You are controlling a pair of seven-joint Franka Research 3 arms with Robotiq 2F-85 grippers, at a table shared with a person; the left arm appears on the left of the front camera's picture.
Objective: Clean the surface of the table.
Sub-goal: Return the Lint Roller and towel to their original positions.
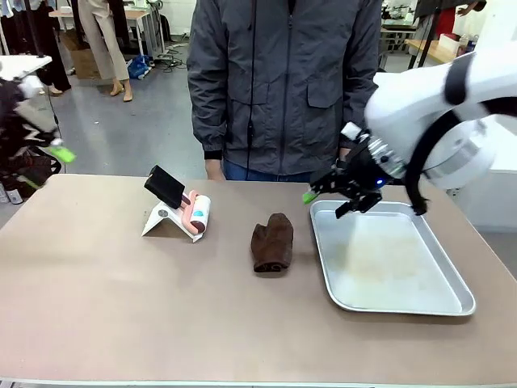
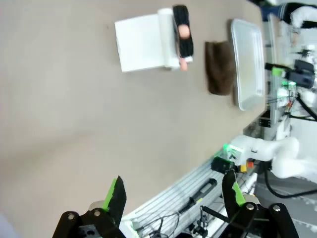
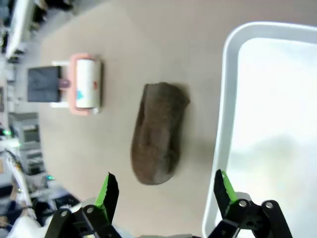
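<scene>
Bare table (image 1: pixel 97 307) fills the front, wide and brown. Farther back a brown cloth (image 1: pixel 271 242) lies in the middle, long way pointing from us to the person, just left of a tray (image 1: pixel 452 295) with nothing in it. Over the tray's far corner hangs the right claw (image 1: pixel 331 194), fingers apart, close to the cloth. Left claw (image 2: pixel 173 196) hangs open, well away, so the right arm looks better placed.

You're looking at a smooth, matte table (image 1: pixel 97 299), a shiny metal tray (image 1: pixel 404 303) glaring under the lights, and a soft, fuzzy brown cloth (image 1: pixel 272 242) lying folded.
</scene>
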